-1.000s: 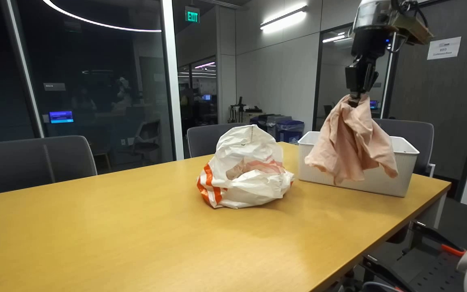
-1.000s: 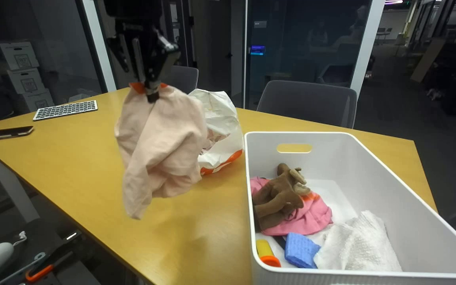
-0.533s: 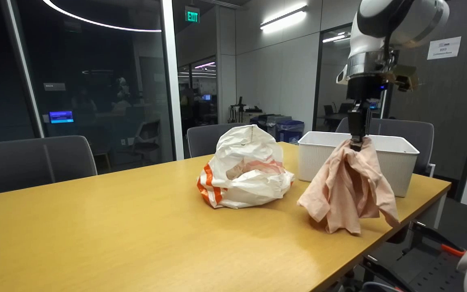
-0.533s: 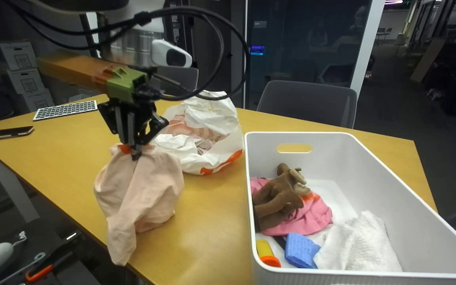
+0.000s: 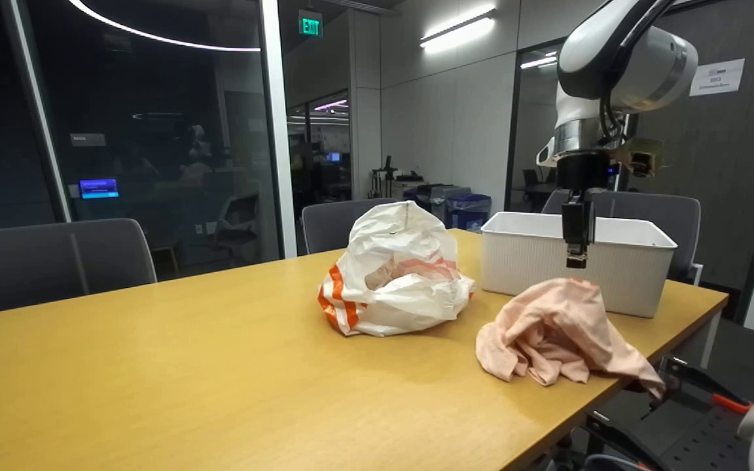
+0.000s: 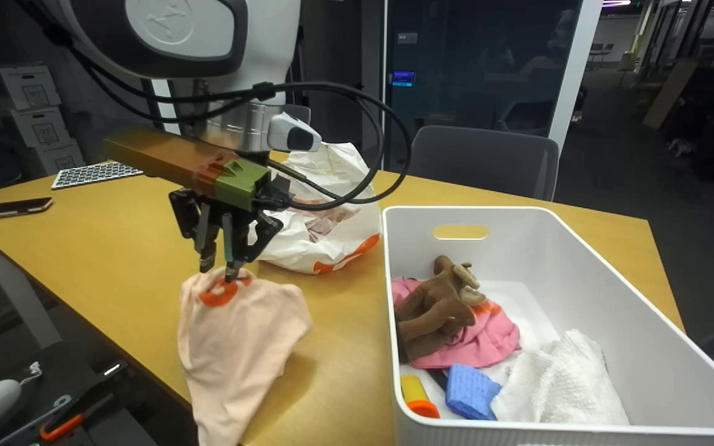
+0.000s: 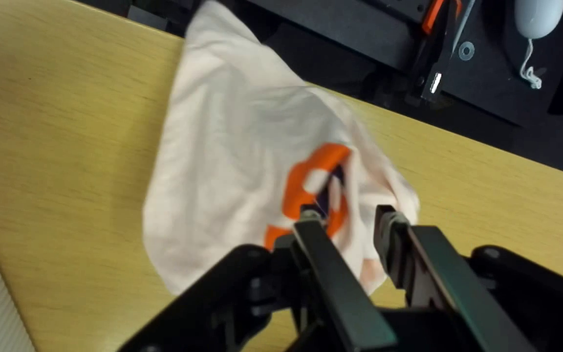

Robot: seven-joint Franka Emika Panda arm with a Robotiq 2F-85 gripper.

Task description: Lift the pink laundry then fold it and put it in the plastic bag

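- Walls (image 5: pixel 449 137) of grey panel and dark glass stand well apart from the work, dimly lit.
- Table (image 5: pixel 187 386): level, yellow, wood-grained; it looks smooth enough to let cloth slide.
- White box (image 5: pixel 521 261): stands on the table, holding a brown soft toy (image 6: pixel 437 310) and a white towel (image 6: pixel 561 384) among other things.
- Plastic bag (image 5: pixel 410 307): slumped near the box, white with orange-red print, its mouth gaping sideways.
- Pink laundry (image 5: pixel 580 320): on the table, outside the bag, crumpled and unfolded. Its long axis runs from a raised hump to a tail hanging over the table's edge, pointing roughly away from the bag. The next fold probably calls for drawing that tail inward; left overhanging, it could drag the rest down. The box, near one flank, likely leaves less room to swing there.
- Gripper (image 6: pixel 219 270): the only hand, released, fingers parted, grasping nothing. The laundry's hump lies directly beneath it, the tail off to one side. In an exterior view its fingertips (image 5: pixel 576 261) stand just clear of the laundry.
- Orange patch (image 7: pixel 295 195): on the hump, beside the fingertips in the wrist view.
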